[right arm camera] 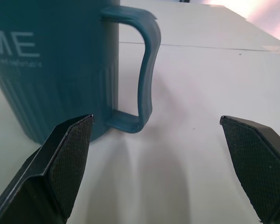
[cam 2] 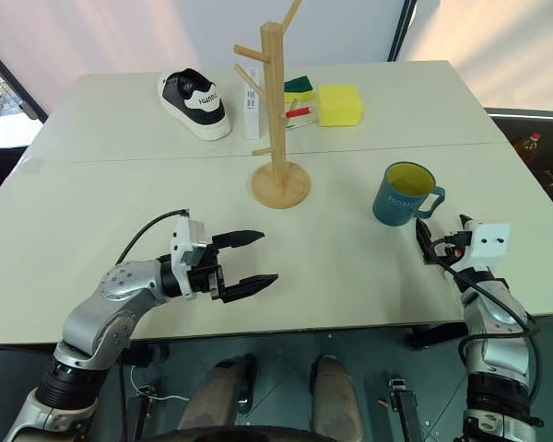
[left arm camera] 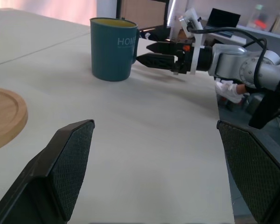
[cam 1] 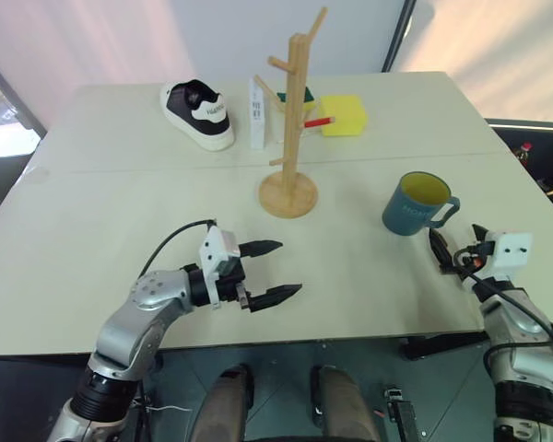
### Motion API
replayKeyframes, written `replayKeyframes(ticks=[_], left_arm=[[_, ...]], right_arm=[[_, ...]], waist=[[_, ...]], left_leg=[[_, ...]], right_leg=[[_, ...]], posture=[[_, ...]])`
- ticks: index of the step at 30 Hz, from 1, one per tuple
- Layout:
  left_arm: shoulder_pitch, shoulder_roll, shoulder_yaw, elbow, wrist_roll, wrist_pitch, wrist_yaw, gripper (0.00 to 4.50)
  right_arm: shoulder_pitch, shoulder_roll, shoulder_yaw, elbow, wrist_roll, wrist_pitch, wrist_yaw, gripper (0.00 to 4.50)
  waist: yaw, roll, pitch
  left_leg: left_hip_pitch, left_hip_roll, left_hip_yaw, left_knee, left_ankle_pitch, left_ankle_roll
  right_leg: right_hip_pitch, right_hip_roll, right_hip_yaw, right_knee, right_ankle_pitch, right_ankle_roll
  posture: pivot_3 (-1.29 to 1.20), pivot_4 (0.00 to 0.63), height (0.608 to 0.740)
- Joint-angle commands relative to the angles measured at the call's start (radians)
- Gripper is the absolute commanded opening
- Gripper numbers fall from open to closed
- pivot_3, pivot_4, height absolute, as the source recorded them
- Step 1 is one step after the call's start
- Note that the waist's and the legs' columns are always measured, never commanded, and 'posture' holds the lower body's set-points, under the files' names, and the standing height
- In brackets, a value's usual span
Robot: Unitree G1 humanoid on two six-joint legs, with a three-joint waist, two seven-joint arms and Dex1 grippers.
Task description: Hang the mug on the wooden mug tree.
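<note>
The right gripper (cam 2: 424, 230) sits low at the table's near right edge, its black fingers half lost behind its own wrist from overhead; up close they stand spread wide with nothing between them, just short of the loop handle of the one slate-blue ceramic mug with a yellow inside (cam 1: 414, 204). That mug stands upright on the pale tabletop (cam 1: 120, 230), well apart from the single tall light-wood mug tree with angled pegs and a round disc base (cam 1: 290, 138), whose topmost peg runs out of the frame in one head view. The left gripper (cam 1: 275, 272) hovers over the near left part of the table, pointing towards the mug, jaws apart and empty. Behind the tree lie one black-and-white sneaker (cam 1: 198, 112), one yellow sponge block (cam 1: 344, 115), a white upright box (cam 1: 257, 112) and what may be a green-topped sponge (cam 2: 300, 86), largely hidden by the post
</note>
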Motion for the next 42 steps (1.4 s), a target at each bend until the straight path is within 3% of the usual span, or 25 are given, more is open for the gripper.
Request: replayKeyframes(ticks=[1, 15, 18, 25, 30, 35, 42], left_arm=[[-0.026, 0.000, 0.001, -0.021, -0.007, -0.005, 0.002, 4.50], [-0.021, 0.009, 0.009, -0.025, -0.002, -0.005, 0.014, 4.50], [-0.021, 0.014, 0.014, -0.034, -0.006, 0.002, 0.023, 4.50], [-0.001, 0.022, 0.018, -0.059, -0.009, 0.003, 0.041, 4.50], [0.001, 0.026, 0.026, -0.066, -0.013, 0.009, 0.057, 4.50], [0.004, 0.044, 0.102, -0.021, -0.017, -0.005, 0.079, 4.50], [-0.010, 0.055, 0.209, 0.040, -0.033, -0.045, 0.074, 4.50]], right_arm=[[-0.029, -0.004, -0.004, 0.014, -0.009, -0.031, -0.013, 4.50], [-0.162, -0.009, 0.030, 0.182, -0.041, -0.066, -0.037, 4.50], [-0.195, -0.008, 0.038, 0.225, -0.040, -0.081, -0.026, 3.64], [-0.219, -0.004, 0.048, 0.251, -0.033, -0.097, -0.001, 0.06], [-0.202, -0.015, 0.073, 0.208, -0.046, -0.103, 0.022, 0.06], [-0.188, -0.113, 0.228, -0.052, -0.156, -0.088, 0.138, 0.06], [-0.419, -0.210, 0.385, -0.225, -0.225, 0.049, 0.261, 0.06]], waist=[[0.000, 0.000, 0.000], [-0.002, 0.000, 0.000], [-0.002, 0.000, 0.000], [-0.002, 0.000, 0.000], [-0.002, 0.000, 0.000], [-0.008, 0.001, 0.001], [-0.001, 0.000, 0.001]], left_leg=[[0.000, 0.000, 0.000, 0.000, 0.000, 0.000], [0.002, 0.000, 0.000, 0.000, 0.000, 0.000], [0.003, 0.000, 0.000, 0.000, 0.000, 0.000], [0.005, 0.000, 0.000, 0.000, 0.000, 0.000], [0.006, 0.000, 0.000, 0.000, 0.000, 0.000], [0.008, 0.000, 0.000, 0.000, 0.000, 0.000], [0.010, 0.001, -0.001, 0.000, 0.000, 0.000]], right_leg=[[0.000, 0.000, 0.000, 0.000, 0.000, 0.000], [0.001, 0.000, 0.000, 0.001, 0.000, 0.000], [0.002, 0.000, 0.000, 0.001, 0.000, 0.000], [0.005, 0.000, 0.000, 0.001, 0.000, 0.000], [0.006, 0.000, 0.000, 0.001, 0.000, 0.000], [0.007, 0.000, 0.001, 0.001, -0.002, 0.003], [0.008, 0.001, 0.000, 0.001, -0.002, 0.003]], posture=[[0.00, 0.150, 0.740], [0.00, 0.150, 0.740], [0.00, 0.150, 0.740], [0.00, 0.150, 0.740], [0.00, 0.150, 0.740], [0.00, 0.150, 0.740], [0.00, 0.150, 0.740]])
